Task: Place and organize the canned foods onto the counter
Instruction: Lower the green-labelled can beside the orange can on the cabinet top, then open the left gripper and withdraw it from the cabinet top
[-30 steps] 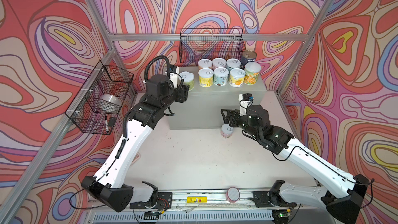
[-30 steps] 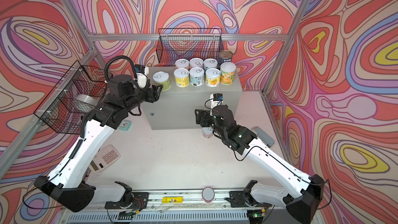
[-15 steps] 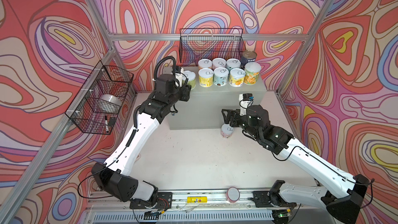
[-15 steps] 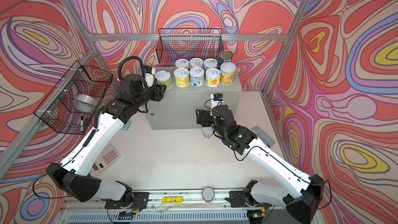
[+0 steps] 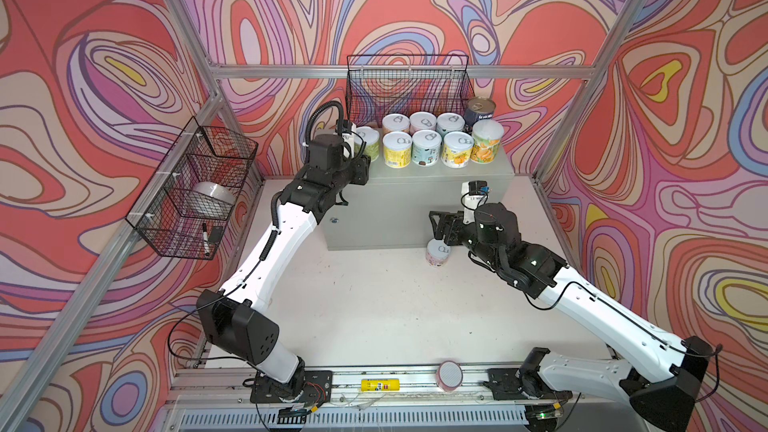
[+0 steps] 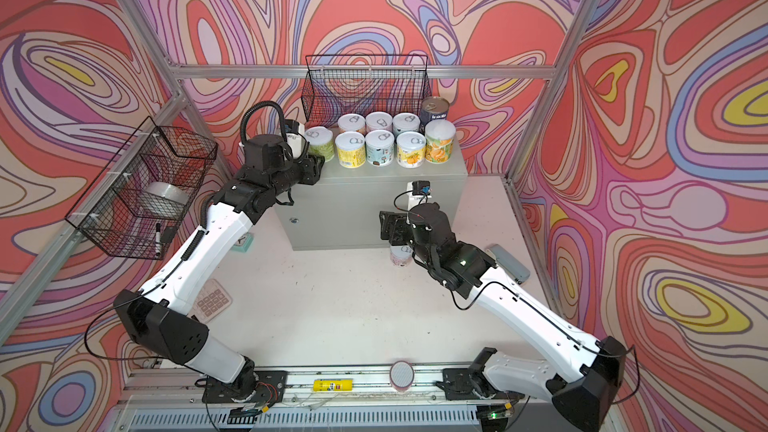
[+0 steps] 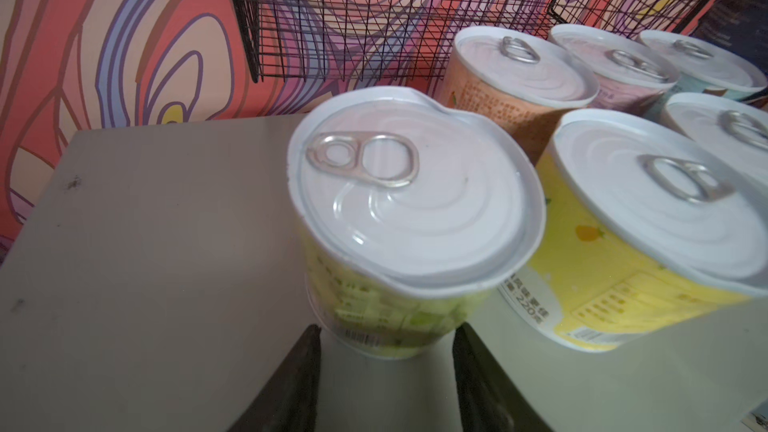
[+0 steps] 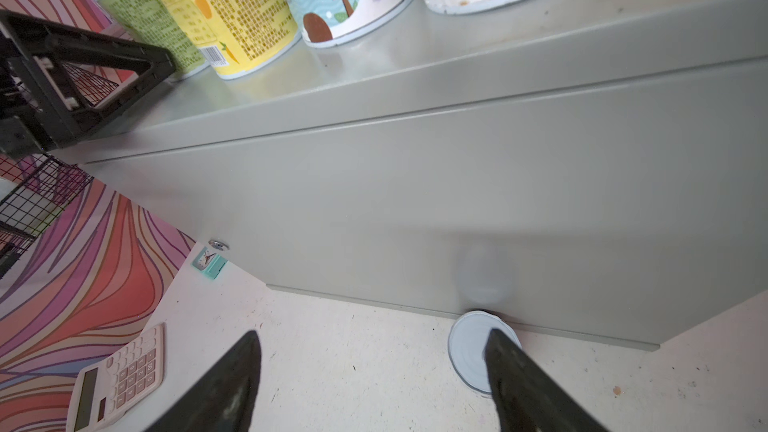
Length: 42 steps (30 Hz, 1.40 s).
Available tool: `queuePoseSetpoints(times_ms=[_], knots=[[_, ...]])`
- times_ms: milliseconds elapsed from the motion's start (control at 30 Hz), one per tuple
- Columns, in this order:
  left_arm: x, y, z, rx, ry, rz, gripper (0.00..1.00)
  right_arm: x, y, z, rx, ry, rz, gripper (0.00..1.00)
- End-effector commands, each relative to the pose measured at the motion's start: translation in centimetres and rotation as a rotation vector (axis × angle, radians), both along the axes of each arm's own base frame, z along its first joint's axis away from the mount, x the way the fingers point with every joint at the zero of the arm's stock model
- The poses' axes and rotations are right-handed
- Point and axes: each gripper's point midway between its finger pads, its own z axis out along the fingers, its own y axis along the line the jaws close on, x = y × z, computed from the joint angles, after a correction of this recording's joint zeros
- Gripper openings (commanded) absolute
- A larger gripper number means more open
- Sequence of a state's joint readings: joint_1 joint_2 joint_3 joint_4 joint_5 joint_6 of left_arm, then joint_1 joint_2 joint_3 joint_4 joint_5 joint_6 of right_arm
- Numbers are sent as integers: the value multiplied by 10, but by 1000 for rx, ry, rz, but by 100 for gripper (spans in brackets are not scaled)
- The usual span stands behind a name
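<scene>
- The left gripper has its jaws partly apart. The tips flank the lower front of the green can, which stands on the counter. Whether they pinch the can or only stand beside it cannot be told. The can's lid rim looks dented on its far side.
- Hazard: the green can stands just beside the yellow can. In my judgement a push to the right would drive it into that neighbour and upset both rows. A pull back with the tips touching low on the can could drag it or tip it.
- The right gripper has its jaws spread wide with nothing between them. One finger overlaps the lid of the pink can.
- The pink can stands upright on the white tabletop at the foot of the counter's front panel, touching it or very nearly.
- Hazard: the jaws are not centred on the pink can. A descent from this position would likely land a finger on the lid and tip or skid the can.
- Hazard: the can sits hard by the panel, so a finger has little room behind it. A finger may scrape the panel or miss, and a grip across the free sides looks safer.
- Status: the stored cans, nine in all, are on the counter. The pink can is the one not yet placed.
- Hazard: the lift must clear the counter's front edge, and a low carry would strike it. The left arm reaches over the left part of the top, so setting the can down there risks contact between the arms.
</scene>
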State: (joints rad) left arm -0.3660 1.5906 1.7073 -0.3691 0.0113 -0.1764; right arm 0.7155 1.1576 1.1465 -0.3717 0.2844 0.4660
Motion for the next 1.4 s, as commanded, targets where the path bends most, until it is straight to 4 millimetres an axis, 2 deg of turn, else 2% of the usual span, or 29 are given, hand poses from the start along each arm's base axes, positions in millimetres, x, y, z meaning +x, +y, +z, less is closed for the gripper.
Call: queuePoseSetpoints(times_ms=[0,267,567,867,1000,1067,1133,1367], knots=[[11,-2,20,-25,-57,-3,53,3,-4,9,-10,-24,-22,87],[28,-9,18,-22,-59,-11,52,7,-5,8,-25,-26,-30,87],[47,-7,10,-23,-50,22,53,9,-7,5,-29,-17,-44,87],[56,-1,9,-24,-63,62,53,13,-6,1,-37,-9,-52,87],[57,-4,11,-35,-72,46,55,15,-3,-3,-37,4,-46,87],[53,-4,9,-46,-67,40,58,15,-3,-5,-38,7,-45,87],[51,-3,18,-57,-101,44,65,15,-4,-8,-46,14,-45,87],[29,14,43,-41,-154,85,99,12,-6,-21,-88,51,-43,87]])
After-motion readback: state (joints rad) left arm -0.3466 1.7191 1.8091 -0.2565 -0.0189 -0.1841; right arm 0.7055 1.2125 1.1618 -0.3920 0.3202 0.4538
